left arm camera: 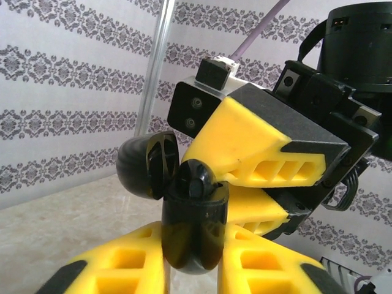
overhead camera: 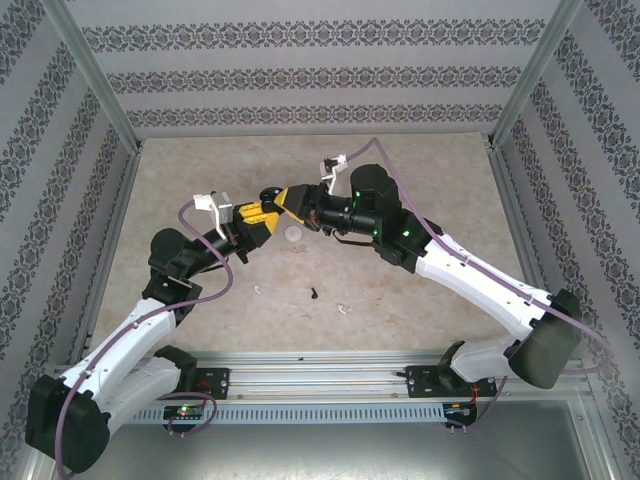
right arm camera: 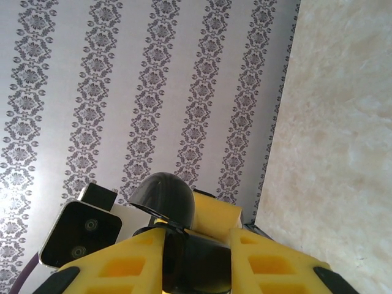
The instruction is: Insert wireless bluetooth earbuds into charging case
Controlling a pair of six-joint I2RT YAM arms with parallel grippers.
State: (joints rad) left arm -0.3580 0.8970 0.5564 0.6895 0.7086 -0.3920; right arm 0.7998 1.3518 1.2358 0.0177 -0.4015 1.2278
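Note:
A black charging case [left arm camera: 191, 229] hangs above the table, its lid [left arm camera: 146, 166] swung open to the left. A black earbud [left arm camera: 197, 177] sits in its top. My left gripper [left arm camera: 193, 260] is shut on the case body from below. My right gripper [right arm camera: 196, 260] is shut on the same case [right arm camera: 199, 266], with the lid [right arm camera: 165, 196] standing above its fingers. Its yellow fingers [left arm camera: 257, 150] reach in from the right in the left wrist view. Both grippers, left [overhead camera: 255, 215] and right [overhead camera: 287, 200], meet over mid-table. A black earbud [overhead camera: 313, 294] and two white earbuds [overhead camera: 257, 290] [overhead camera: 343, 307] lie on the table.
A white round case [overhead camera: 292, 234] rests on the beige table [overhead camera: 420, 180] just below the joined grippers. Patterned walls and metal frame posts [overhead camera: 100, 90] close in the back and sides. The arm bases sit on a rail [overhead camera: 320, 380] at the near edge.

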